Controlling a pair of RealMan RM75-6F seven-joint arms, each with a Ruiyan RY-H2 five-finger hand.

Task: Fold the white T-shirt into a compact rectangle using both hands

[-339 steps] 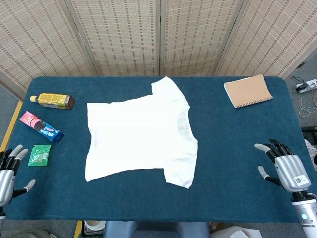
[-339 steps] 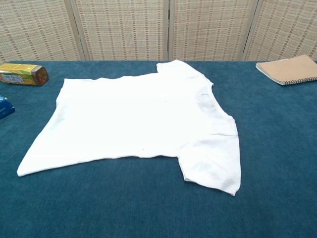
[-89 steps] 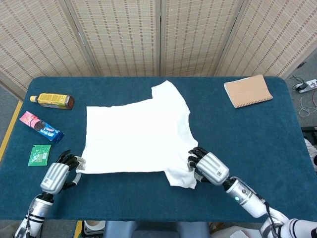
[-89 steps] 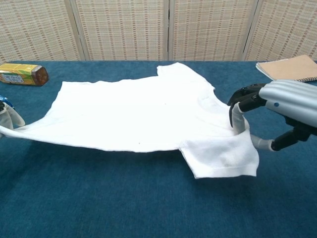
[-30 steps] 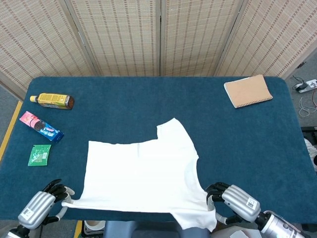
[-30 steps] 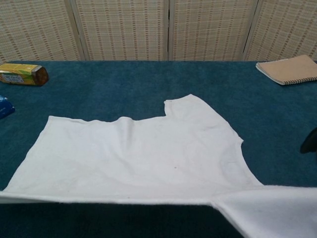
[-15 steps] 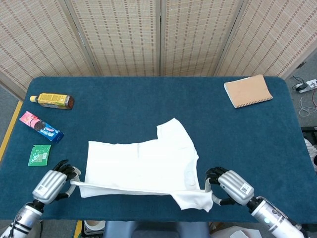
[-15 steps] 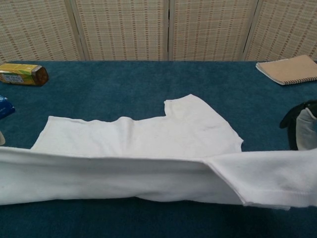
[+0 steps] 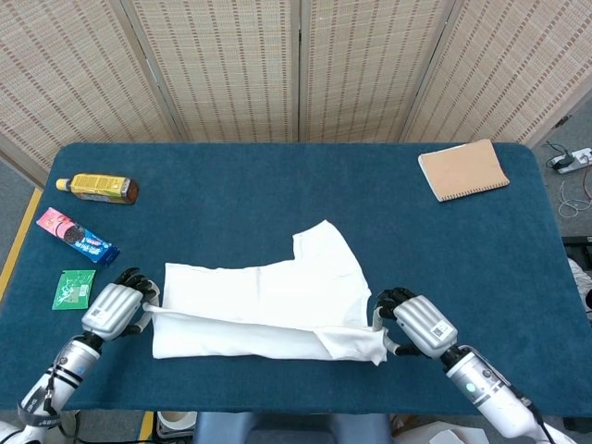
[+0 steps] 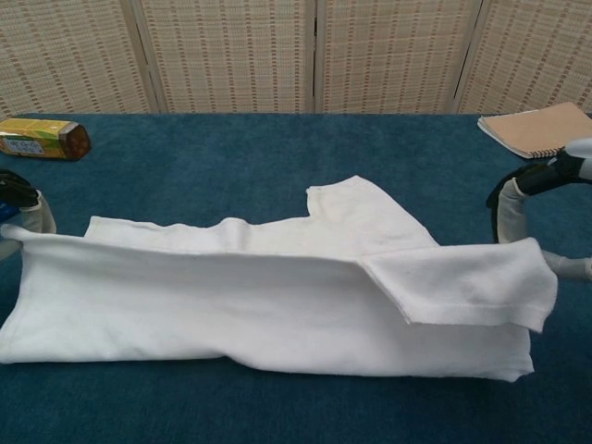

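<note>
Left hand point(image 9: 113, 310) and right hand point(image 9: 421, 324) each pinch the shirt point(image 9: 259, 310) edge in closed fingers, near half doubled over on the bench point(image 9: 231, 194).

Shirt point(image 9: 264, 310): soft white cloth, matt, lying in smooth layers with faint creases and a stitched hem showing along the sleeve edge. Table point(image 9: 277, 185): covered in deep teal fabric with a short, felt-like nap, reflecting no light. Left hand point(image 9: 113, 310) and right hand point(image 9: 418, 324): ribbed silver-grey shells, looking like satin-finished metal or plastic, with dark fingers. Notebook point(image 9: 462, 170): matt tan card cover, its wire spiral showing in the chest view. Bottle point(image 9: 96, 188): glossy clear plastic. Packet point(image 9: 76, 237): shiny printed wrapper. Sachet point(image 9: 73, 289): glossy green film. Screen point(image 9: 296, 65): woven reed panels in pale wooden frames, rough-textured.
</note>
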